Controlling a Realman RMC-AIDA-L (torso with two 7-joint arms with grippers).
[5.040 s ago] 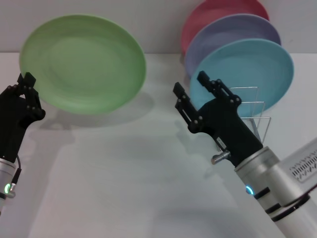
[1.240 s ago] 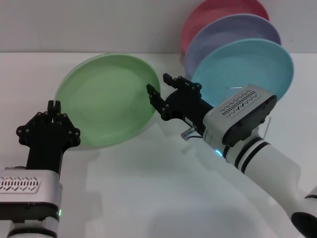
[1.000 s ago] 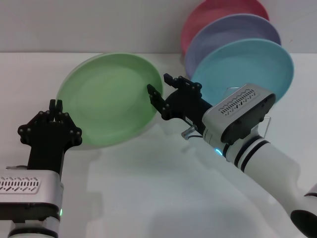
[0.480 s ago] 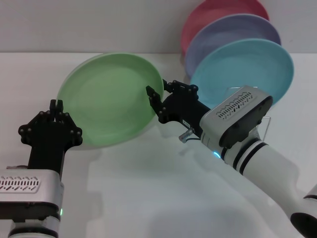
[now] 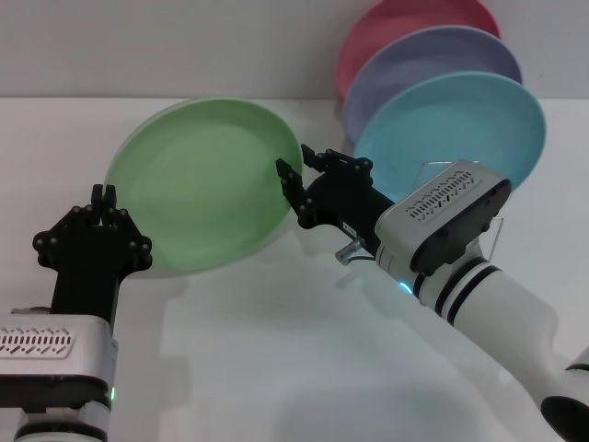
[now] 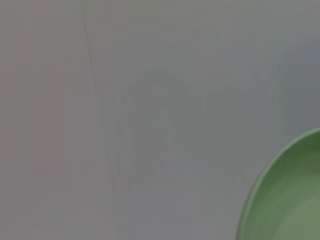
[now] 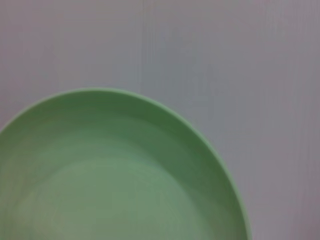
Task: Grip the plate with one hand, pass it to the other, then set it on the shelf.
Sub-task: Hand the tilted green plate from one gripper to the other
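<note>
Left gripper (image 5: 102, 196) pinches the lower left rim of the light green plate (image 5: 202, 180), holding it tilted above the white table (image 5: 276, 368). Right gripper (image 5: 299, 170) grips the plate's right edge. Beyond, the wire rack (image 5: 479, 230) holds a turquoise plate (image 5: 460, 129), a lavender plate (image 5: 433, 55) and a pink plate (image 5: 396, 23).

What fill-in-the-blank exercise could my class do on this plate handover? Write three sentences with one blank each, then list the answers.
1. The plate held between the two grippers is light ____.
2. The left gripper holds the plate's lower left edge, while the ____ gripper is at its opposite rim.
3. In the wire rack, the plate standing in front of the lavender plate and the pink plate is ____.

Answers: green; right; turquoise
</note>
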